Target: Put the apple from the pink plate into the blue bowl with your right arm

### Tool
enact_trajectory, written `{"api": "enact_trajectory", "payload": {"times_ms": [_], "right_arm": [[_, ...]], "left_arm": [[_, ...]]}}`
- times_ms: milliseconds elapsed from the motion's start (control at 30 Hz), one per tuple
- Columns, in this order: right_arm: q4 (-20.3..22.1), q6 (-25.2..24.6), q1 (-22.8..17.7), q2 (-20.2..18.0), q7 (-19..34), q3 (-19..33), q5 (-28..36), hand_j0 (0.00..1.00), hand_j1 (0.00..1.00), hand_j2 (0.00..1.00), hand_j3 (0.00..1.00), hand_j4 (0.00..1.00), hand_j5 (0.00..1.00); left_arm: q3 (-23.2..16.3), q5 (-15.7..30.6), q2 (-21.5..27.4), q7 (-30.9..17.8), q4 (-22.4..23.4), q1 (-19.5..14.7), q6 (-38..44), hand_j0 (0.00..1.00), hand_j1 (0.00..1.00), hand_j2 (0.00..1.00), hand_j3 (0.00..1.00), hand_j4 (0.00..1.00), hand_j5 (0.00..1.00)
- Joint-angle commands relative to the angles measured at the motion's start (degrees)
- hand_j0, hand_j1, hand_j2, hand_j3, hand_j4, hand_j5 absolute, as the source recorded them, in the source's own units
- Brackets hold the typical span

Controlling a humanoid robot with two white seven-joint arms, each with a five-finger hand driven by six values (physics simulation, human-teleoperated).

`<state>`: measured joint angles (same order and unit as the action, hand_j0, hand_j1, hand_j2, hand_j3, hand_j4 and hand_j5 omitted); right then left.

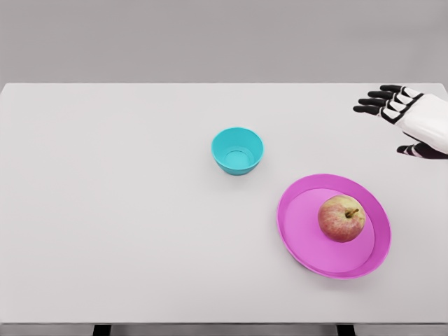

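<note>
Hovering my right hand (402,115) at upper right of frame, fingers spread and empty, with apple (341,218) on pink plate (297,238) down-left of it and blue bowl (237,150) further left.

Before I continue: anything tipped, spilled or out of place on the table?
Nothing stands out. The apple sits upright on the pink plate, the blue bowl stands upright and empty to its upper left, and the right hand hovers open near the table's far right edge.
</note>
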<state>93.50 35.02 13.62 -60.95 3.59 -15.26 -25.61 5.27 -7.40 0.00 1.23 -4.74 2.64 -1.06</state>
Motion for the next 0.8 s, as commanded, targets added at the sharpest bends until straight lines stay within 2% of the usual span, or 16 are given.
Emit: {"api": "enact_trajectory", "payload": {"times_ms": [0,67,133,200,267,300,333,433,533,600,633,767], "right_arm": [[0.1,0.0,0.0,-0.3,0.0,0.0,0.4,1.0,1.0,1.0,1.0,1.0,1.0],[0.1,0.0,-0.2,-0.7,-0.2,0.1,0.6,1.0,1.0,1.0,1.0,1.0,1.0],[-0.1,0.0,-0.1,-3.7,-0.2,0.1,0.6,1.0,1.0,1.0,1.0,1.0,1.0],[1.9,0.0,-2.2,-4.4,0.2,0.1,0.5,1.0,1.0,1.0,1.0,1.0,1.0],[5.3,0.0,-2.4,-8.8,5.0,0.9,0.6,1.0,1.0,1.0,1.0,1.0,1.0],[7.0,0.0,-2.5,-9.3,8.6,2.3,0.6,1.0,1.0,1.0,1.0,1.0,1.0],[7.0,0.0,-2.5,-9.3,12.7,3.5,1.4,1.0,1.0,1.0,1.0,1.0,1.0],[7.0,0.0,-2.5,-9.3,25.8,3.8,9.3,1.0,1.0,1.0,1.0,1.0,1.0],[7.0,0.0,-2.9,-8.8,28.8,2.9,10.8,1.0,1.0,1.0,1.0,1.0,1.0],[7.0,0.0,-6.2,-7.0,29.2,2.9,10.8,1.0,1.0,1.0,1.0,1.0,1.0],[7.0,0.0,-6.4,-5.7,29.3,2.8,10.8,1.0,1.0,1.0,1.0,1.0,1.0],[7.0,0.0,-5.9,-5.6,29.3,2.0,10.7,1.0,1.0,1.0,1.0,1.0,1.0]], "left_arm": [[0.0,-0.1,0.0,0.0,0.0,-0.1,0.0,1.0,1.0,1.0,1.0,1.0,1.0],[0.0,0.0,0.0,0.0,0.0,0.0,0.0,1.0,1.0,1.0,1.0,1.0,1.0],[0.0,0.0,0.0,0.0,0.0,0.0,0.0,1.0,1.0,1.0,1.0,1.0,1.0],[0.0,0.0,0.0,0.0,0.0,0.0,0.0,1.0,1.0,1.0,1.0,1.0,1.0],[0.0,-0.1,0.0,0.0,0.0,0.0,0.0,1.0,1.0,1.0,1.0,1.0,1.0],[0.0,0.0,0.0,0.0,0.0,0.0,0.0,1.0,1.0,1.0,1.0,1.0,1.0],[0.0,0.0,0.0,0.0,0.0,0.0,0.0,1.0,1.0,1.0,1.0,1.0,1.0],[0.0,0.0,0.0,0.0,0.0,0.0,0.0,1.0,1.0,1.0,1.0,1.0,1.0],[0.0,0.0,0.0,0.0,0.0,0.0,0.0,1.0,1.0,1.0,1.0,1.0,1.0],[0.0,0.0,0.0,0.0,0.0,0.0,0.0,1.0,1.0,1.0,1.0,1.0,1.0],[0.0,0.0,0.0,0.0,0.1,0.0,0.0,1.0,1.0,1.0,1.0,1.0,1.0],[0.0,0.0,0.0,0.0,0.1,0.0,0.0,1.0,1.0,1.0,1.0,1.0,1.0]]}}
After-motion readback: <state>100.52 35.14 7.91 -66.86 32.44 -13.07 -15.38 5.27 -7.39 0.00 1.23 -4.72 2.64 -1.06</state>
